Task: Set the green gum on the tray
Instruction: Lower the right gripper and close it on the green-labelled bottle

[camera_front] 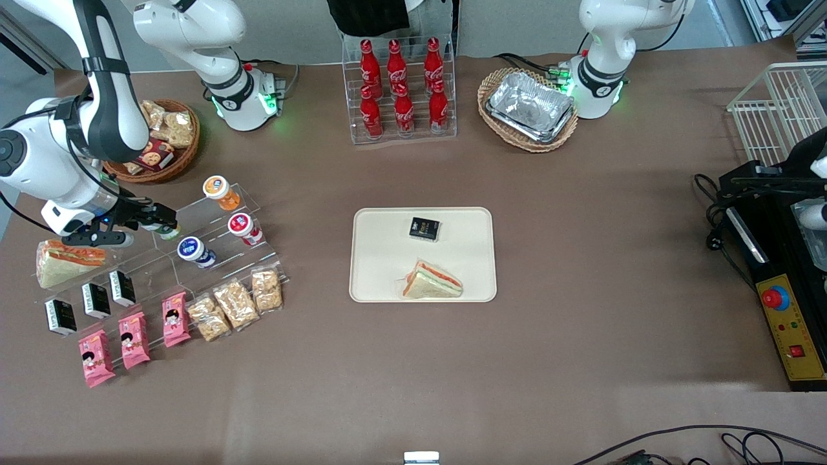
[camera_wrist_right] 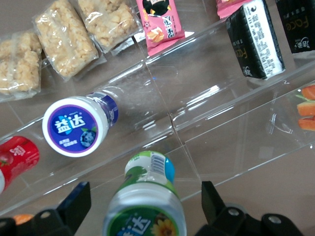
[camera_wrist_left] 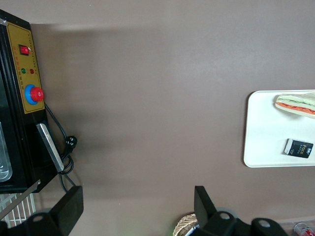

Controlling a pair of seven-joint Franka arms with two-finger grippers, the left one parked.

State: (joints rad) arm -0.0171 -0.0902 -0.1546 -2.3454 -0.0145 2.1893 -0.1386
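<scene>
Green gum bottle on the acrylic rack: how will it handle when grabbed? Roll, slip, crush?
The small round green-bodied gum bottle with the white cap lies between the open fingers of the tool on the clear acrylic display rack. Its rigid-looking plastic should resist crushing. The round, glossy body may slip or roll if nudged. It is probably light.

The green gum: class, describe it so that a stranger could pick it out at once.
Find the clear stepped rack toward the working arm's end of the table. The green gum lies there between the open gripper's fingers. Its neighbours' caps are blue, red and orange; its own is green-ringed.
</scene>
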